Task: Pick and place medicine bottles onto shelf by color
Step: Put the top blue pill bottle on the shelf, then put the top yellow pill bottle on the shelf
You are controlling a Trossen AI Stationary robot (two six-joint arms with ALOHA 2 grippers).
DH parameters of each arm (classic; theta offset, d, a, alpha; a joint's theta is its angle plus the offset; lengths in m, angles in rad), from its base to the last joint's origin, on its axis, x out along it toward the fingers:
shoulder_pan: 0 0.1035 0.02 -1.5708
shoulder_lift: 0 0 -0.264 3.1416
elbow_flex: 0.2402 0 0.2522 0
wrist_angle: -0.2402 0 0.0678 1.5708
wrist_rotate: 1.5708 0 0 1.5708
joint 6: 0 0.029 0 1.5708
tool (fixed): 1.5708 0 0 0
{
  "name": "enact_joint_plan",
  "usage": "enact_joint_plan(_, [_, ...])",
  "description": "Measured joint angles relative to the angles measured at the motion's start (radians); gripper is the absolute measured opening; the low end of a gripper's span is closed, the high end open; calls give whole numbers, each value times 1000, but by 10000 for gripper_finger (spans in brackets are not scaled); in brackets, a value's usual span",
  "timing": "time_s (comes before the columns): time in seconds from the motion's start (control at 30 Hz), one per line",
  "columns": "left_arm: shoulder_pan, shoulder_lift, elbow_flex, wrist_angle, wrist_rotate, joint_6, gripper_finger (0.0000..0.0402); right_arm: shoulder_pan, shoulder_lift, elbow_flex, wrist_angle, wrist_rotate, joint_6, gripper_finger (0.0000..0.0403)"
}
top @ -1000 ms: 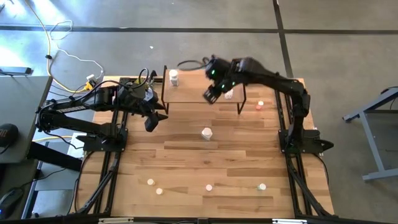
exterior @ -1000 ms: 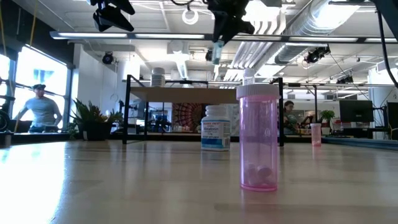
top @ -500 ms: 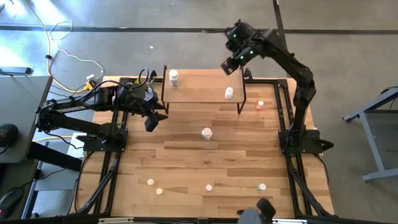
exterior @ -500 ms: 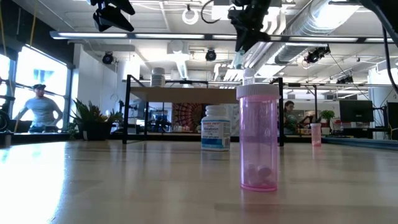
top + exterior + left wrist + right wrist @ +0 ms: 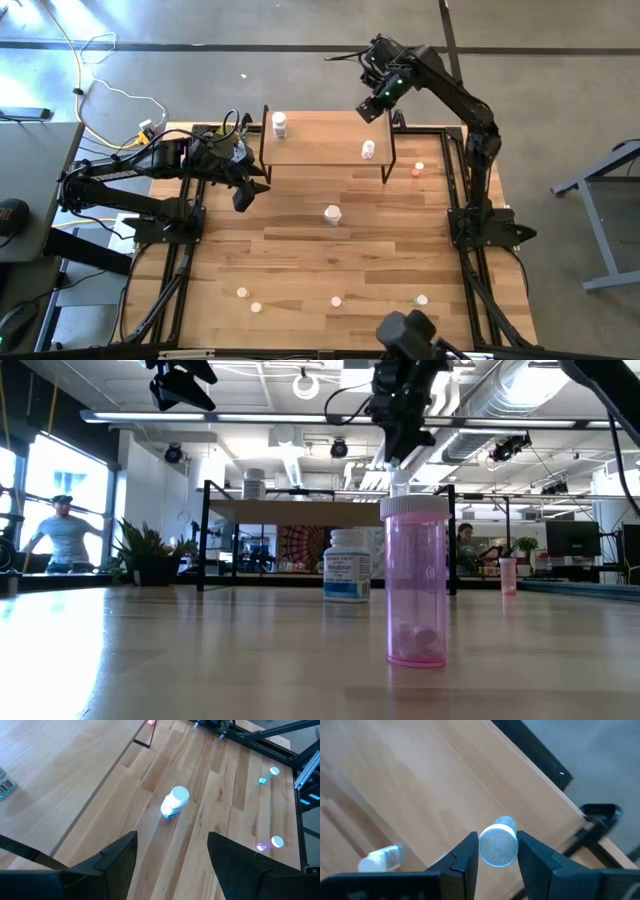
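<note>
Carrying a white-capped bottle (image 5: 498, 845) clamped in its fingers, the right end effector (image 5: 369, 108) hovers over the shelf's (image 5: 320, 145) far right corner; lower it upright beside the matching bottle (image 5: 368, 150). The left end effector (image 5: 243, 196) waits wide.

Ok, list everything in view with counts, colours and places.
Shelf: one, light wood, table's far side.
White bottles: two on the shelf, one at table centre.
Red-orange bottle: one, right of the shelf.
Small bottles: four, one pink, table's near edge.
Plants: two, green, room behind.
People: two, one by the window, one in the room behind.
Left gripper: jaws open, above the table's left.
Right gripper: jaws shut on a white-capped bottle, above the shelf's right end.
</note>
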Motion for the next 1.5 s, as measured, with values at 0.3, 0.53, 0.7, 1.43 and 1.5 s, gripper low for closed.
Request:
enact_joint_plan(0.3, [0, 0, 0, 0, 0, -2, 229, 0, 63, 0, 13, -51, -20, 106])
enact_joint_plan(0.53, [0, 0, 0, 2, 0, -17, 229, 0, 94, 0, 3, -52, -52, 106])
enact_joint_plan(0.7, [0, 0, 0, 3, 0, -17, 229, 0, 115, -1, -17, -52, -70, 106])
enact_joint_plan(1.43, [0, 0, 0, 3, 4, -17, 229, 1, 118, -1, -31, -26, -77, 177])
enact_joint_plan(1.5, [0, 0, 0, 3, 4, -17, 229, 0, 115, -1, -31, -26, -61, 184])
